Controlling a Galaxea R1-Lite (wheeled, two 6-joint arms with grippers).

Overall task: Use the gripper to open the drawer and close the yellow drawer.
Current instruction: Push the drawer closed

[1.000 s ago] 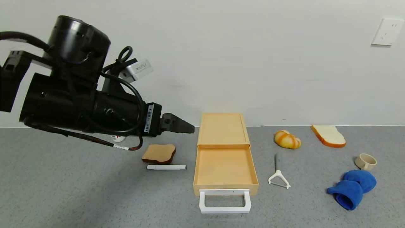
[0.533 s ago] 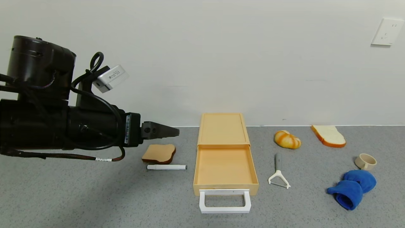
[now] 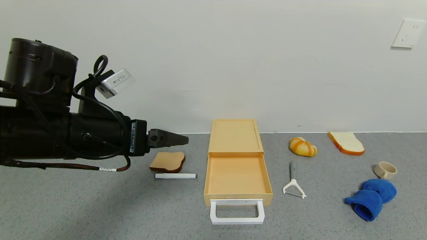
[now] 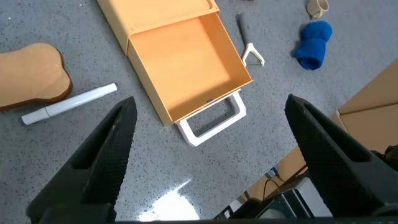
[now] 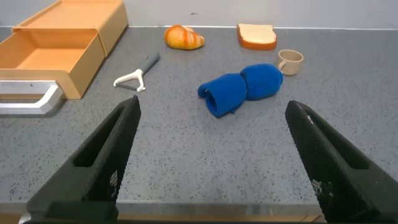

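Lying open, drawer sits right of and below left gripper, jaws spread; handle faces robot; right gripper open, idle.

Drawer pulled out of case, handle nearest robot. Left of it: toast, marker just in front. Left gripper in air above toast, apart from case. Right of drawer: peeler; roll, bread slice behind; cup, cloth far right.
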